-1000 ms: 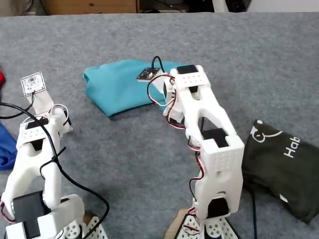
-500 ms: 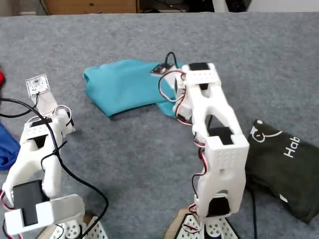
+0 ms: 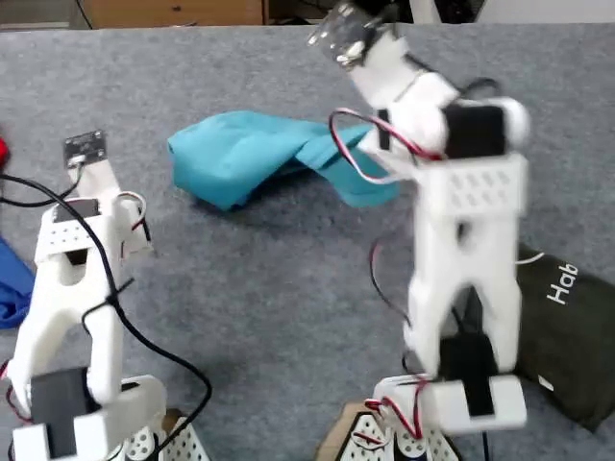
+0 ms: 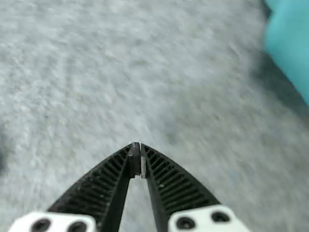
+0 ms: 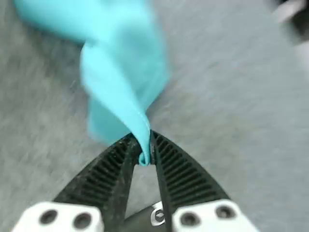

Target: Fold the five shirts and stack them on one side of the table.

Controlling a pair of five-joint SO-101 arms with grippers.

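The right gripper (image 5: 144,155) pinches a corner of the teal shirt (image 3: 240,154), raised above the rest, which lies on the table (image 3: 288,317). The left gripper (image 4: 136,157), pressed together and empty, hangs beside the shirt. No fold is begun yet; next the shirt needs lifting further by the corner.

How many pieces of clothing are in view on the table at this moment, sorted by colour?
teal shirt: 1
black shirt: 1
blue garment, cut off at the table's left edge: 1
red item, a sliver at the left edge, kind unclear: 1
Total: 4, of which 3 are plainly cloth.
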